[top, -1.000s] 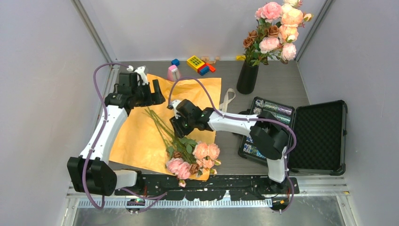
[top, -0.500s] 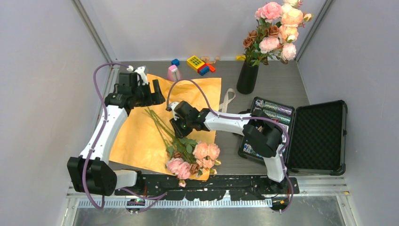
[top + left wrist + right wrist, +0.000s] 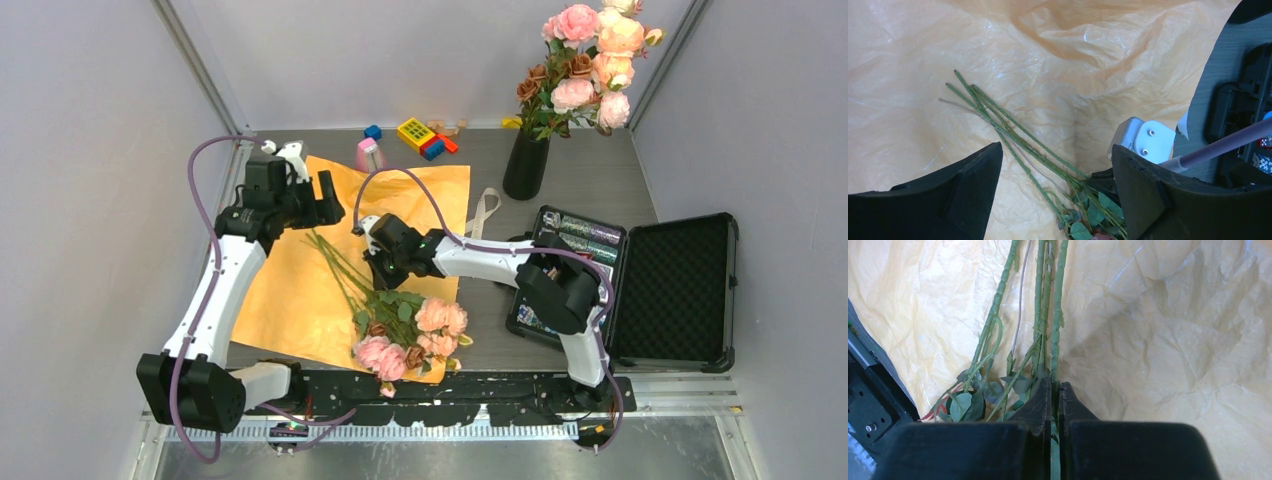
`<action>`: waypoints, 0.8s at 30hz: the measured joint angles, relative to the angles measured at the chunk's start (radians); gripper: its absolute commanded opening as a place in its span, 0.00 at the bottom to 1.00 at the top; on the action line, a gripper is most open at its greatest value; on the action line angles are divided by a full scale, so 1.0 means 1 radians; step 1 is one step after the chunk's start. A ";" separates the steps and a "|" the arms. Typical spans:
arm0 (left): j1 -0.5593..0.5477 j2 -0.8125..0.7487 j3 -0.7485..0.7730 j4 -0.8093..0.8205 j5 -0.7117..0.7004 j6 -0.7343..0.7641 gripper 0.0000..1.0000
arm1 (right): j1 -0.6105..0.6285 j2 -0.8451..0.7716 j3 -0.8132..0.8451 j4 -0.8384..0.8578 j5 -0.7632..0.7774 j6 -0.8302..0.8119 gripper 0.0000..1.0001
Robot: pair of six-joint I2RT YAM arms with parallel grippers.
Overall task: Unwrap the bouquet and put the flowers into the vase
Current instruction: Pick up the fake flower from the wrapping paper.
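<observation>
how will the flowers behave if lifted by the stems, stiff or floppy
Probably top-heavy: the blooms sit at one end of long thin stems, so they may droop or swing. The right gripper seems to pinch just one stem, so the others may stay behind. The crinkled paper looks light and could shift.

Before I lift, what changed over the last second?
The right gripper eased in over the stems and shut on the flowers, pinching a green stem. The left gripper shifted slightly away and to the left, jaws open as before. The flowers lie where they were on the orange paper; the vase has not moved.
</observation>
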 measured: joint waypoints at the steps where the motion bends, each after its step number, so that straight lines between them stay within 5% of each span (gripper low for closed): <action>1: 0.000 -0.001 0.000 0.000 0.000 0.000 0.82 | 0.000 -0.003 0.000 -0.005 0.006 -0.004 0.00; 15: -0.042 -0.007 -0.010 0.014 0.073 0.054 0.82 | -0.011 -0.269 -0.003 -0.216 0.135 -0.105 0.00; 24: -0.246 -0.053 -0.049 0.017 0.106 0.183 0.82 | -0.153 -0.395 -0.002 -0.420 0.094 -0.135 0.00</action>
